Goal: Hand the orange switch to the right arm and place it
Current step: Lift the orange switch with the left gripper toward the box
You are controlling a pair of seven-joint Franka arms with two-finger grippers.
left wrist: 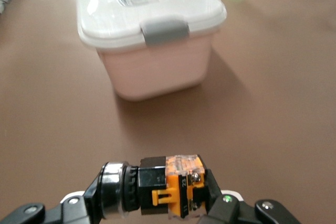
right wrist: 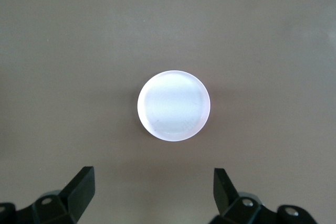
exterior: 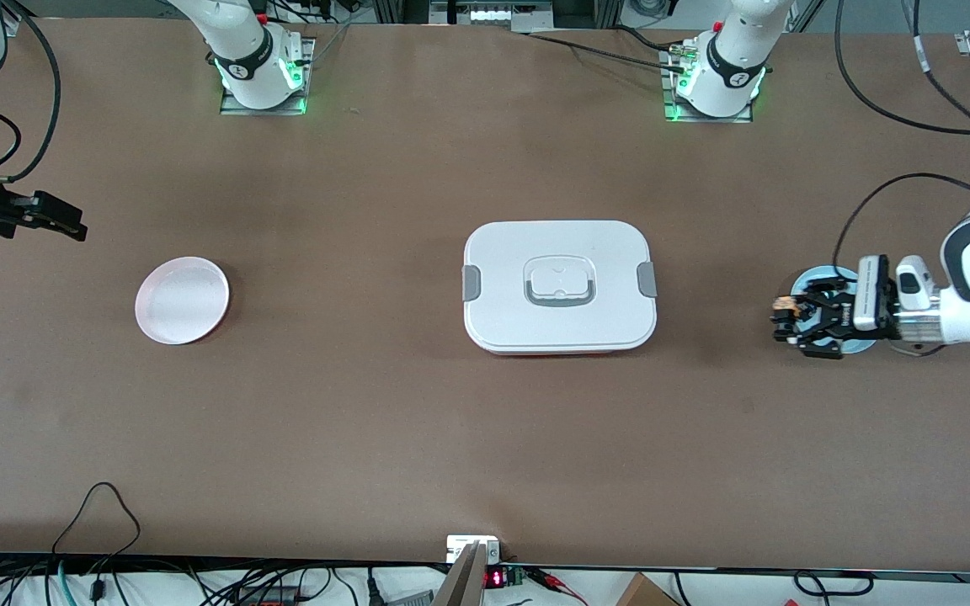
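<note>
Left wrist view shows you the left gripper (left wrist: 157, 203) clamped on the orange switch (left wrist: 170, 184), near the tabletop's left-arm end. The right gripper (right wrist: 155, 192) waits, fingers apart, over the plate (right wrist: 174, 106).

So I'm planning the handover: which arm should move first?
Probably the left: its gripper is shut on the orange switch over the blue dish. The right gripper waits open above the white dish.

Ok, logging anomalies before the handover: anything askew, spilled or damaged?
Nothing stands out. The left gripper holds the orange switch over a blue disc; the lidded box and pink dish sit undisturbed.
</note>
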